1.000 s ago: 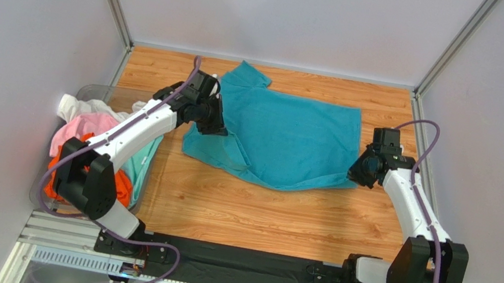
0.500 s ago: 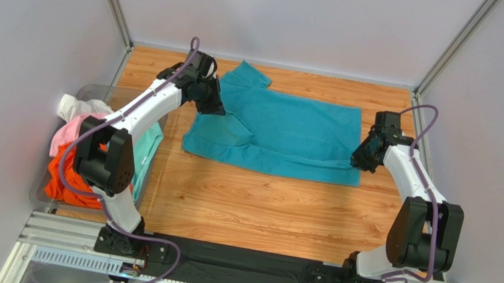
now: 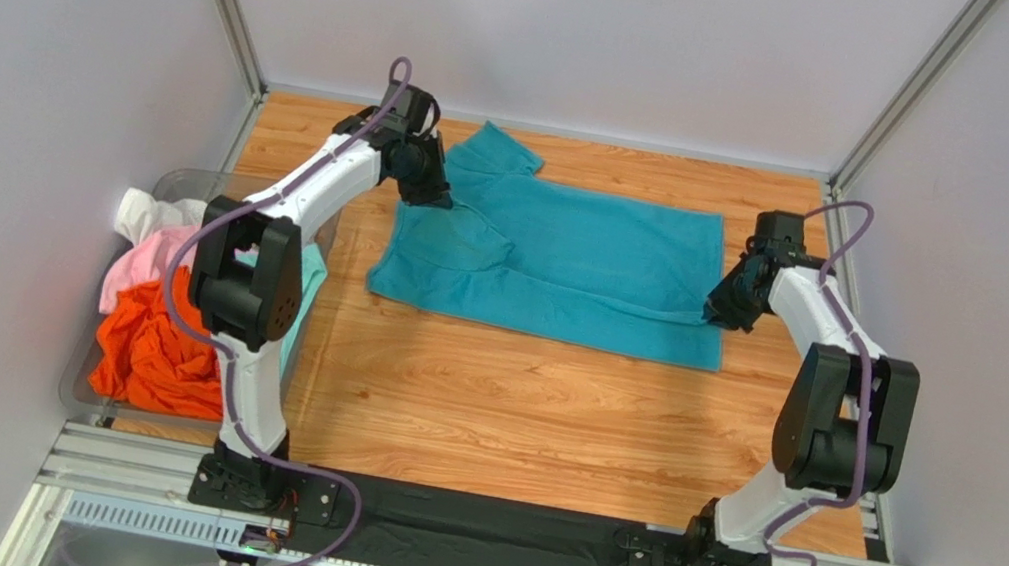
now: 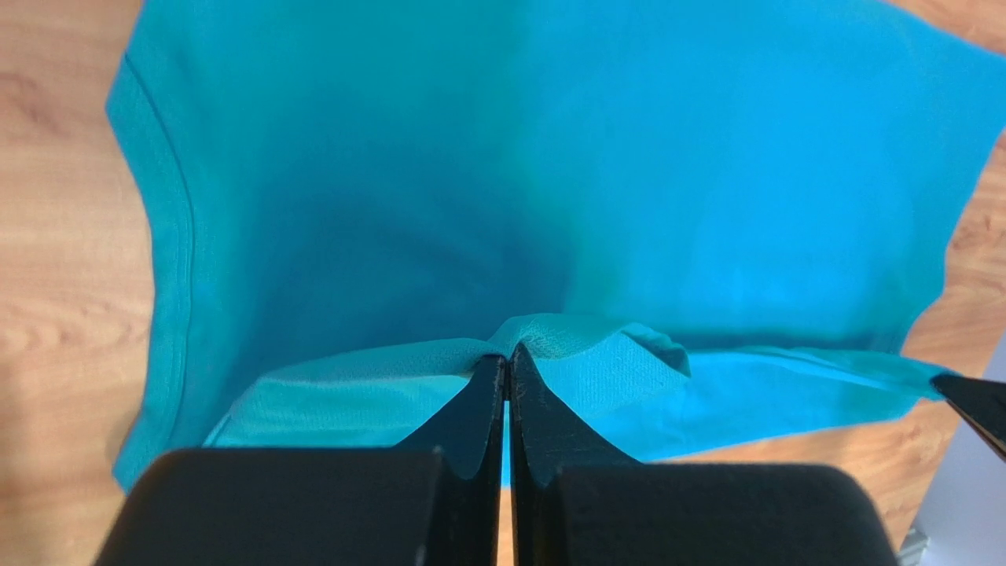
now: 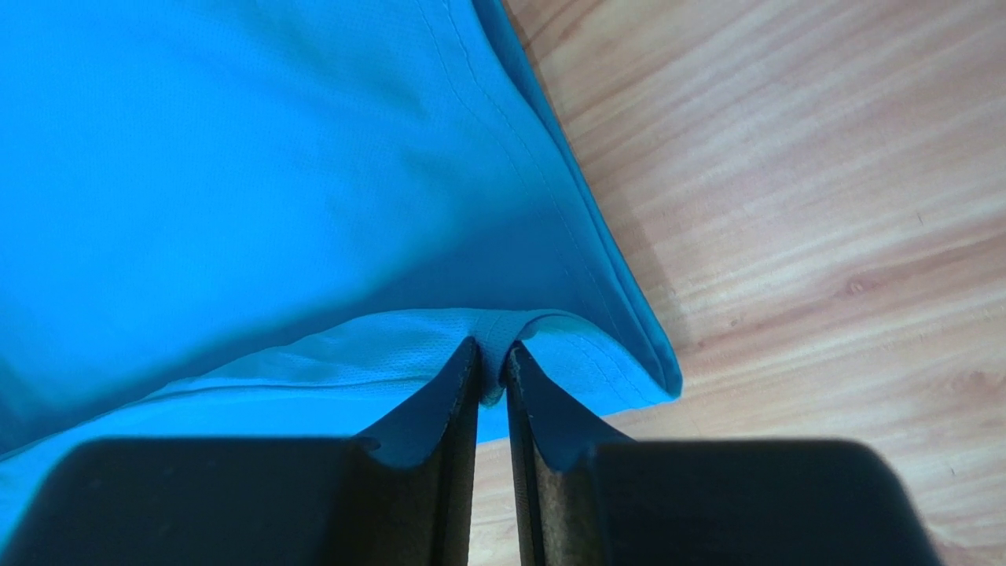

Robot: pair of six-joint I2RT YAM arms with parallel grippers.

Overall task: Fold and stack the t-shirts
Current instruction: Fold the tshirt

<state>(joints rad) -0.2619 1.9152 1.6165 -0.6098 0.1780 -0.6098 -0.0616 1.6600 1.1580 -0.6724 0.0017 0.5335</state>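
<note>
Nearest, left of the soft teal-blue cloth t-shirt (image 3: 573,271), a crumpled orange t-shirt (image 3: 149,356), pink t-shirt (image 3: 140,271) and white t-shirt (image 3: 146,214) lie heaped. The teal-blue one lies spread on the wooden bench (image 3: 521,408). The right hand (image 3: 719,310) pinches a fold at its right edge; farther back, the left hand (image 3: 426,192) pinches its far-left edge.

no text, label, brand mark, number or sign is legible in any of the three views; the teal shirt (image 3: 576,257) and the wooden worktop (image 3: 521,408) carry no readable marking.
</note>
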